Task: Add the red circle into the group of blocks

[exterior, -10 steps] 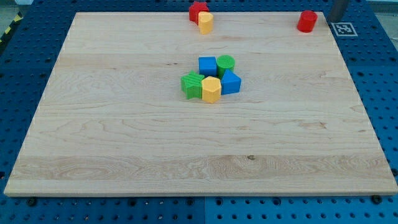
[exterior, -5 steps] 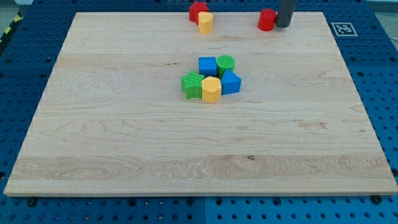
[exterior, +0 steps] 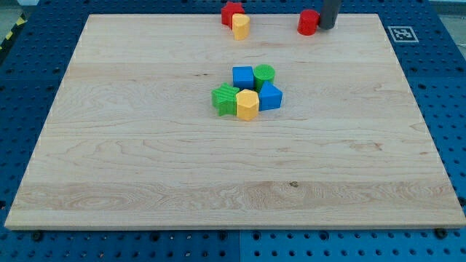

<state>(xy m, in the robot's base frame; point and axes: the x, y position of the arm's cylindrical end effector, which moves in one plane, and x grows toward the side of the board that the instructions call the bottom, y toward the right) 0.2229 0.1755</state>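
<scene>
The red circle point(exterior: 309, 22) stands near the board's top edge, right of centre. My tip point(exterior: 328, 27) is the lower end of a dark rod that touches the red circle's right side. The group sits mid-board, well below and to the left: a blue cube point(exterior: 243, 76), a green circle point(exterior: 265, 75), a second blue block point(exterior: 270, 96), a green star-like block point(exterior: 226, 100) and a yellow hexagon point(exterior: 247, 105), all packed together.
A red star-like block point(exterior: 231, 12) and a yellow block point(exterior: 241, 26) touch each other at the top edge, left of the red circle. The wooden board point(exterior: 145, 160) lies on a blue pegboard; a marker tag point(exterior: 402, 33) sits beyond its top right corner.
The rod came in from the top right and pushed the red circle left along the top edge; in the last half second both moved only slightly left.
</scene>
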